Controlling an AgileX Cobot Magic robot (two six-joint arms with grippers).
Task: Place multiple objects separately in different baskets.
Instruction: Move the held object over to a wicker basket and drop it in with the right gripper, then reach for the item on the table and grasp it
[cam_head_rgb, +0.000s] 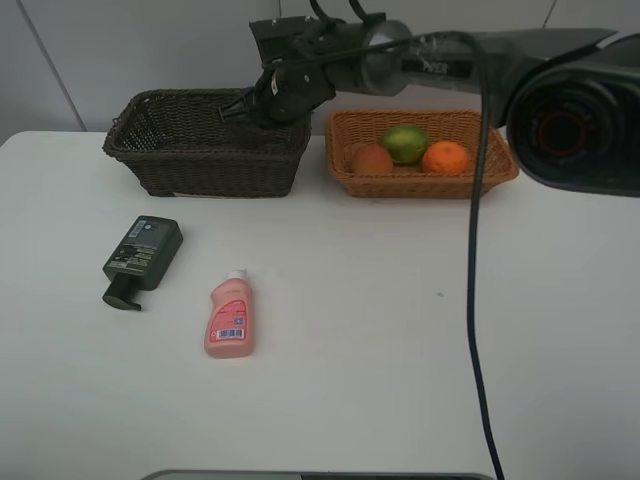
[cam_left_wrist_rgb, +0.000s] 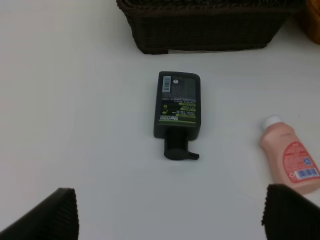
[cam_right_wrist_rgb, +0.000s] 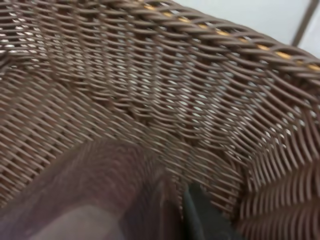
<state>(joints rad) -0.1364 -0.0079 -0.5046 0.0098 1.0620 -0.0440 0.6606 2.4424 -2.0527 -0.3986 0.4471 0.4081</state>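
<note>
We are starting at the right gripper, which is reaching across the middle and dipping into the dark brown basket. It is closed, and its wrist camera is showing one dark finger lying against the wall of the translucent purplish tumbler, so it appears to be pinching the tumbler inside that basket. The high camera is not letting us make the tumbler out at all. There we are seeing only the arm over the weave.

The left gripper is hanging open above the table, its fingers wide apart and holding nothing. We are finding it only in its own wrist view. Below it the dark green pump bottle is lying flat, pump end pointing away from the dark basket. The small pink bottle is lying just off to one side, white cap toward the baskets, apart from the pump bottle.

The light orange-tan basket is standing just beside the dark one. It is carrying the peach-like fruit, the green lime-like fruit and the orange, bunched together.

The table is plain white (a black cable is hanging across the high view), and a pale wall is closing the scene behind the baskets.
</note>
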